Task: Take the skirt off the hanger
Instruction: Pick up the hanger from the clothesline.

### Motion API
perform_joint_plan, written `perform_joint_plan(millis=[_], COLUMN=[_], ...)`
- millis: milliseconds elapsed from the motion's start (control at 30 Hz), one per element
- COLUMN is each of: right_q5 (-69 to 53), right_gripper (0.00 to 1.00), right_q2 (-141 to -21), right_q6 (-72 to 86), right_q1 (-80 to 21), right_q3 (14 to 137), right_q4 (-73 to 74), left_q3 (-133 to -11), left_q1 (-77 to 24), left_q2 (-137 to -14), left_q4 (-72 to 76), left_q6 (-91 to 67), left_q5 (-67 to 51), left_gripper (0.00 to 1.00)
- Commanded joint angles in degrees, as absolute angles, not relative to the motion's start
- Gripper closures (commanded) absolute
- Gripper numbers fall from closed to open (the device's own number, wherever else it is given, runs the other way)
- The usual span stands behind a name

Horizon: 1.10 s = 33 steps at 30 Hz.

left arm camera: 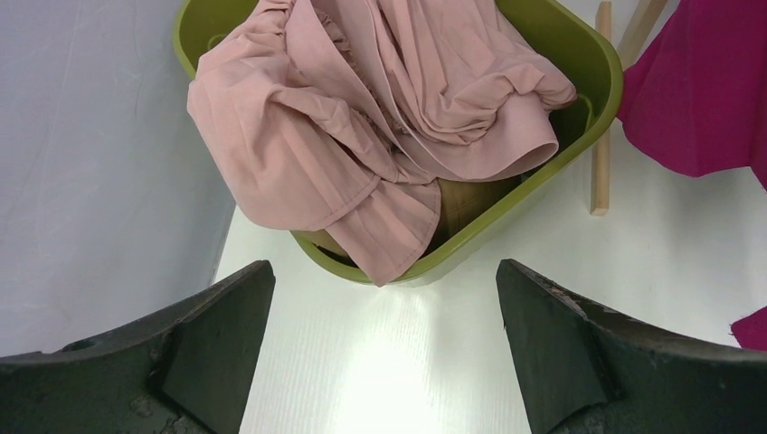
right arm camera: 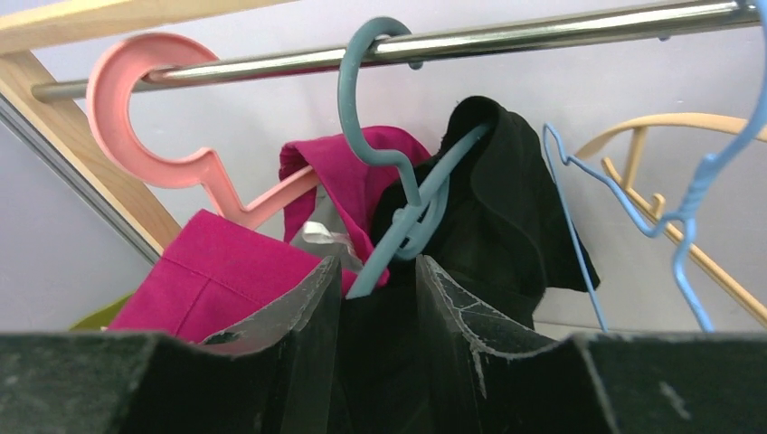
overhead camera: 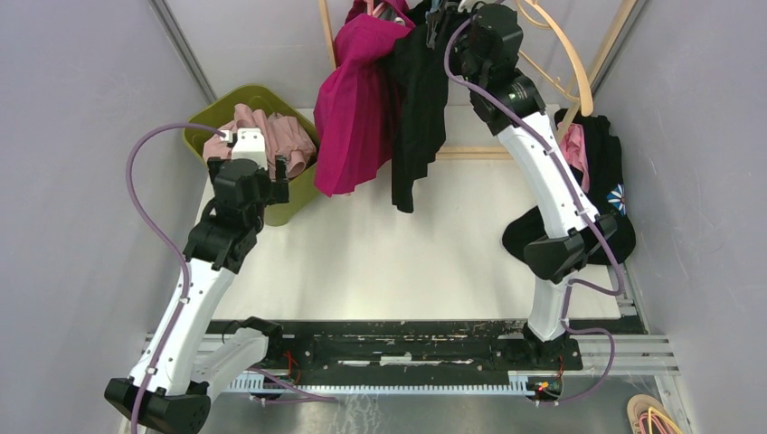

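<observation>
A black skirt (overhead camera: 418, 99) hangs from a teal hanger (right arm camera: 362, 99) on the metal rod (right arm camera: 543, 32) at the back. My right gripper (overhead camera: 443, 23) is raised to the rod. In the right wrist view its jaws (right arm camera: 378, 267) stand narrow, with the skirt's black cloth (right arm camera: 506, 190) filling the gap and the hanger's teal arm running down between the tips. My left gripper (overhead camera: 256, 161) hovers well above the table in front of the green bin, wide open with nothing between its jaws (left arm camera: 384, 280).
A magenta garment (overhead camera: 357, 108) hangs on a pink hanger (right arm camera: 127, 99) just left of the skirt. Bare hangers (overhead camera: 565, 54) hang to the right. The green bin (left arm camera: 597, 81) holds pink clothes (left arm camera: 362, 99). A dark clothes pile (overhead camera: 601, 172) lies at the right.
</observation>
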<state>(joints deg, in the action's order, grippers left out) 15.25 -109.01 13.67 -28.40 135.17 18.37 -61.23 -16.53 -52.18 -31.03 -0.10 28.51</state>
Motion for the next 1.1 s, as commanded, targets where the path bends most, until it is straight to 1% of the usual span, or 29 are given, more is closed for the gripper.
perform_joint_plan(millis=[0, 267, 433, 867, 967, 1067], right_q5=[14.78, 15.98, 15.64, 19.19, 20.81, 21.92], right_gripper=[0.58, 0.58, 0.58, 0.56, 0.55, 0.54], right_q2=[-110.34, -116.19, -118.45, -109.79, -108.68, -109.21], right_q6=[16.07, 16.68, 17.99, 13.91, 12.62, 11.50], right_q1=[-28.71, -28.78, -28.80, -28.82, -28.68, -28.58], right_q3=[140.86, 144.75, 144.07, 129.75, 128.56, 130.15], right_q4=[13.63, 13.32, 14.23, 16.02, 16.17, 16.70], left_q3=[-62.86, -62.40, -62.31, -61.57, -61.27, -61.16], left_q1=[-16.70, -16.68, -16.74, -16.71, -16.70, -16.70], left_q2=[-50.32, -49.38, -48.88, -47.83, -47.48, -47.04], left_q4=[-31.39, -32.49, -33.35, -33.98, -34.06, -34.31], left_q6=[-0.13, -0.26, -0.17, 0.46, 0.44, 0.44], left_q5=[30.20, 31.53, 31.95, 31.60, 31.38, 31.37], left_gripper=[0.01, 0.01, 0.01, 0.01, 0.01, 0.01])
